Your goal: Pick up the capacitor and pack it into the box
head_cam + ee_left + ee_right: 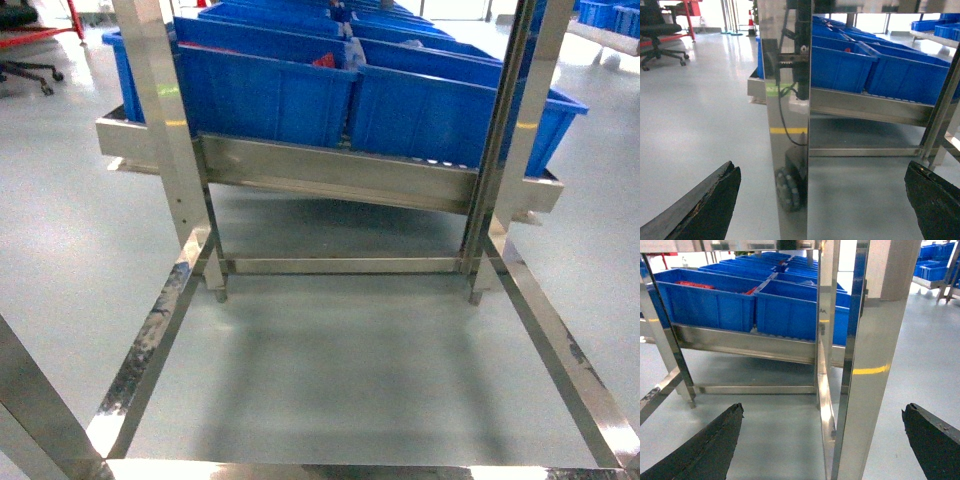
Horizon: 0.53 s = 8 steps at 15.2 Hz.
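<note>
Black left tool: gaping wide, holding nothing, facing a steel post.
Right tool: gaping wide, gripping nothing, facing blue bins.

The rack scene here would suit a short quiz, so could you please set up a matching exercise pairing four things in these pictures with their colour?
Things:
1. bins on the rack
2. rack frame
3. office chair in the left wrist view
4. traffic cone in the left wrist view

Colours:
A. shiny silver metal
B. red and white
C. blue
D. black

Pairs: 1-C, 2-A, 3-D, 4-B

Both grippers, left and right, stand open and empty. No pink box shows in any view.
</note>
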### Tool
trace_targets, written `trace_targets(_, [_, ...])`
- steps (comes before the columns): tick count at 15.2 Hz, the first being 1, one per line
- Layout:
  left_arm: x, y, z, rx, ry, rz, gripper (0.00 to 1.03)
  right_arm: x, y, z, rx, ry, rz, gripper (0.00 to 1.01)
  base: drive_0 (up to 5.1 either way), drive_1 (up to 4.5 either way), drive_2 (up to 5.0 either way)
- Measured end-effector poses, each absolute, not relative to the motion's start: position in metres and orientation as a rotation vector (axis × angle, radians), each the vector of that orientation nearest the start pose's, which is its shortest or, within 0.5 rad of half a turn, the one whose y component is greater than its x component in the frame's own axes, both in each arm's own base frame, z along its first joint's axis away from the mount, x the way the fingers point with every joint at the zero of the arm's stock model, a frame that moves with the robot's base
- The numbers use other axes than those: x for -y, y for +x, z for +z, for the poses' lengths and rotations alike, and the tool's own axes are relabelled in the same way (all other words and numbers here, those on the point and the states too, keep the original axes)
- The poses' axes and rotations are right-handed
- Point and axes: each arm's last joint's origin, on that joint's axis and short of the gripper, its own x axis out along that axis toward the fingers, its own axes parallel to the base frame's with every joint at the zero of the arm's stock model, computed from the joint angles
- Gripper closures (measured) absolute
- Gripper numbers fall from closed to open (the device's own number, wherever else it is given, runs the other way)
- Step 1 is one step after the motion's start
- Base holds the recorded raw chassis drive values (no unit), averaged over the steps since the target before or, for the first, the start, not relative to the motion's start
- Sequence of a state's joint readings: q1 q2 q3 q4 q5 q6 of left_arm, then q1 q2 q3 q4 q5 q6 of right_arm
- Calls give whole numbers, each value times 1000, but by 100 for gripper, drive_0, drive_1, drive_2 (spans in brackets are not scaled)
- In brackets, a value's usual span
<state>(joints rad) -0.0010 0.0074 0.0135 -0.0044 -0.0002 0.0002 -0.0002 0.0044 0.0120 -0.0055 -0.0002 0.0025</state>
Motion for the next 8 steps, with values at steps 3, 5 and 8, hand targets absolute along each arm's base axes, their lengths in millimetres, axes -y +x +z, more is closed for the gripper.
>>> trace_targets(3, [0,97,167,1,0,-1,5,0,97,167,2,2,0,3,0,0,0])
trace_targets(5, [0,97,167,2,0,-1,5,0,97,167,2,2,0,3,0,0,0])
trace_targets(8, [0,97,167,0,0,-1,5,0,97,167,1,2,0,3,0,0,0])
